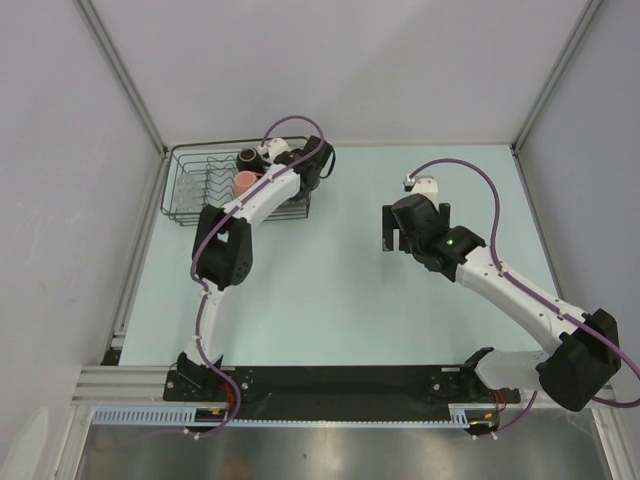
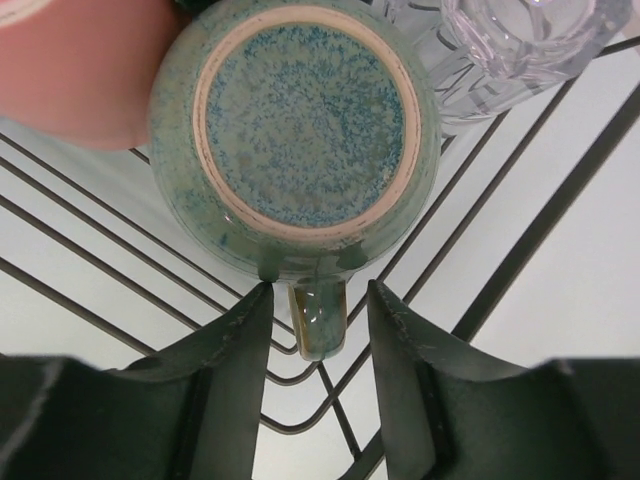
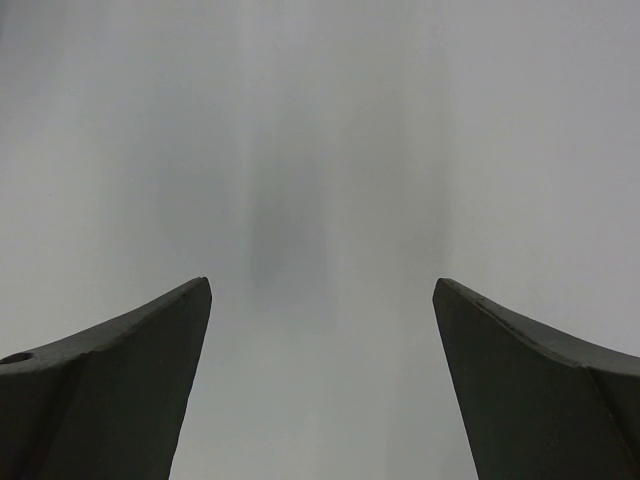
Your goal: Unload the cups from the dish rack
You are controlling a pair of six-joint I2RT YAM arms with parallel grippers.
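In the dish rack [image 1: 175, 170], at the far left corner of the worktop [image 1: 330, 300], the pale green-teal cup [image 2: 305, 125] sits upside down on the wires with its speckled base facing the left wrist camera. Its handle points at the left end effector [image 2: 320, 287], whose fingers are partly spread to either side of the handle, with a thin gap on each side. The pink cup [image 2: 80, 70] crowds in against the green one's left side. The clear glass tumbler [image 2: 520, 35] sits just beside it on the right, so both neighbours hem in the approach. The small black mug [image 1: 248, 157] stands near the rack's far edge, close to the wrist. From above, the left arm covers the green cup and its own fingers. The pink cup and tumbler are cut off at the wrist view's top edge. The right end effector [image 3: 320, 290] is spread wide over bare surface, well apart from the rack. The worktop is pale mint, enclosed by plain white panels [image 1: 350, 60], with a metal rail [image 1: 130, 385] along the near edge.
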